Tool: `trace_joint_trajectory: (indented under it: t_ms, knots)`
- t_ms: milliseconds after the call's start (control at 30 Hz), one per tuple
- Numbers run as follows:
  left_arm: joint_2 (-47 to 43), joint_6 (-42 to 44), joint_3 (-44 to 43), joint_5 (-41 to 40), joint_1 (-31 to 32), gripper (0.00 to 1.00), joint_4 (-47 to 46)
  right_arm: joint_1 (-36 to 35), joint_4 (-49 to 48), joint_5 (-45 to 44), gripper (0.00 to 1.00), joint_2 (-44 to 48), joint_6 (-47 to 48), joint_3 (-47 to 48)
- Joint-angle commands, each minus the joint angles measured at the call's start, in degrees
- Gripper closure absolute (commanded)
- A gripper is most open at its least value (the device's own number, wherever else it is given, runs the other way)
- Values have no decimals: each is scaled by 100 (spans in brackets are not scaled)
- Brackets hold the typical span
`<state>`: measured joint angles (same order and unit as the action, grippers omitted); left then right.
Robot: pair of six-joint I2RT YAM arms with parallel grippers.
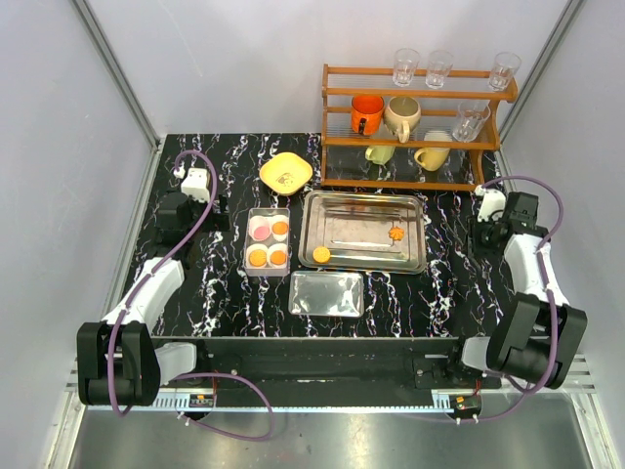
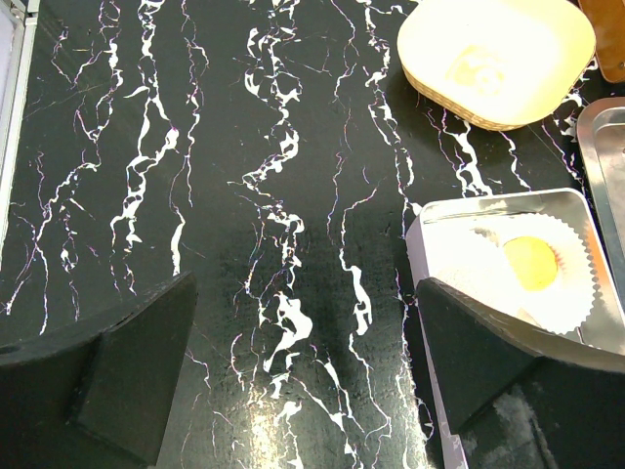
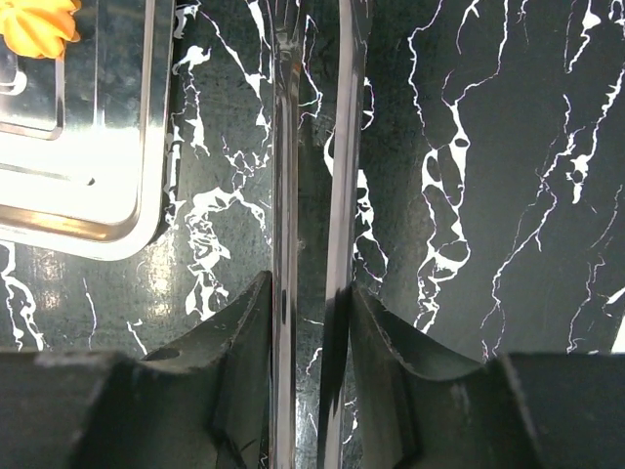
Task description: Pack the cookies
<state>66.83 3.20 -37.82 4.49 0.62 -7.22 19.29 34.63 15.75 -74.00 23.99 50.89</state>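
Observation:
Two orange cookies lie on the steel tray: a round one at its front left and a flower-edged one towards its right. The small metal box holds paper cups with a pink cookie and three orange ones. My left gripper is open and empty over bare table, left of the box; one cupped orange cookie shows there. My right gripper is shut on metal tongs, right of the tray.
A flat metal lid lies in front of the tray. A yellow bowl stands behind the box. A wooden rack with mugs and glasses fills the back right.

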Motion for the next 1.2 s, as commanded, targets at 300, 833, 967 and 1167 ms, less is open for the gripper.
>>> trace_joint_trajectory:
  t_ms: [300, 833, 967, 1167]
  knots:
    - [-3, 84, 29, 69, -36, 1, -376, 66, -519, 34, 56, -1036, 9, 149]
    - [23, 75, -6, 96, -36, 1, -341, 57, -502, 86, 53, -1960, 132, 553]
    - [32, 75, -6, 96, -36, 1, -332, 49, -431, 104, 52, -2084, 132, 667]
    - [23, 67, -15, 131, -36, 1, -324, 49, -387, 95, 41, -2031, 124, 694]
